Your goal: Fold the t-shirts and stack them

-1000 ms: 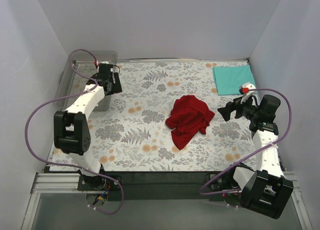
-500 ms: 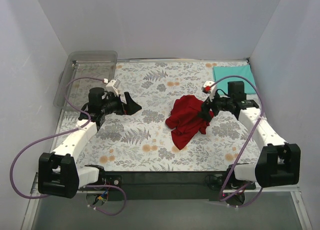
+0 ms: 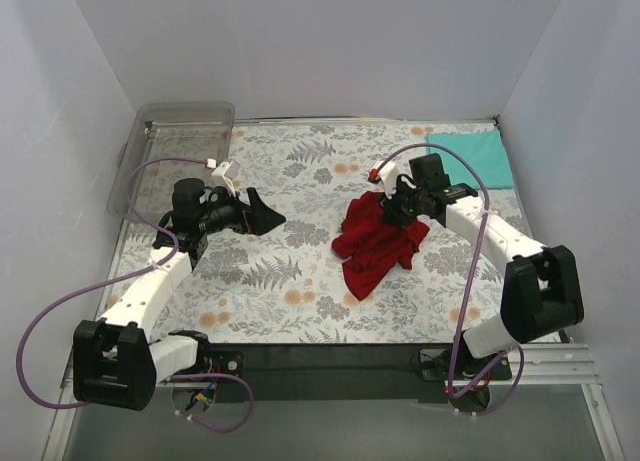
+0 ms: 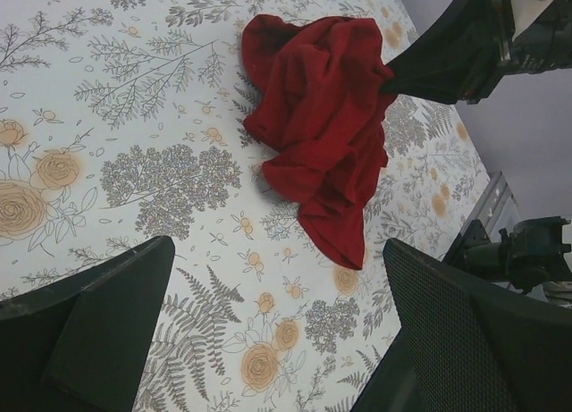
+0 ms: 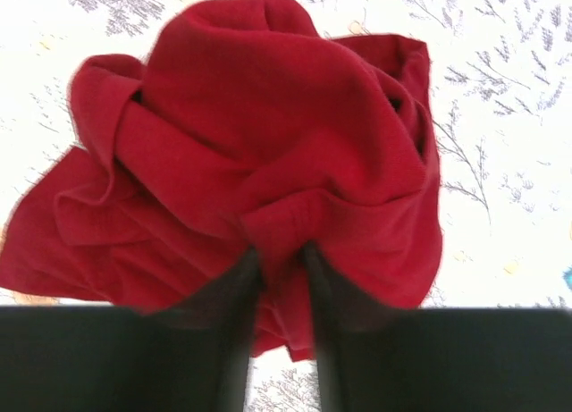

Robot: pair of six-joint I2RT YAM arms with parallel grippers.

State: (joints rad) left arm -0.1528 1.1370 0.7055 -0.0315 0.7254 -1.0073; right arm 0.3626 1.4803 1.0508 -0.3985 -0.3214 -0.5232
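A crumpled deep red t-shirt lies right of the table's middle. The folded teal t-shirt rests flat at the back right corner. My right gripper is at the red shirt's upper edge; in the right wrist view its jaws stand narrow, pinching a raised fold of the red cloth. My left gripper hovers wide open over bare tablecloth left of the shirt, pointing toward it. The left wrist view shows the red shirt ahead of the open left gripper, with the right gripper's dark fingers at its far side.
A clear plastic bin stands at the back left corner. The floral tablecloth covers the table. White walls close in the left, back and right sides. Purple cables loop beside both arms.
The right arm swung in from the right edge to the red shirt and its jaws narrowed onto a fold. The left arm left the bin, reached toward the middle and opened wide.
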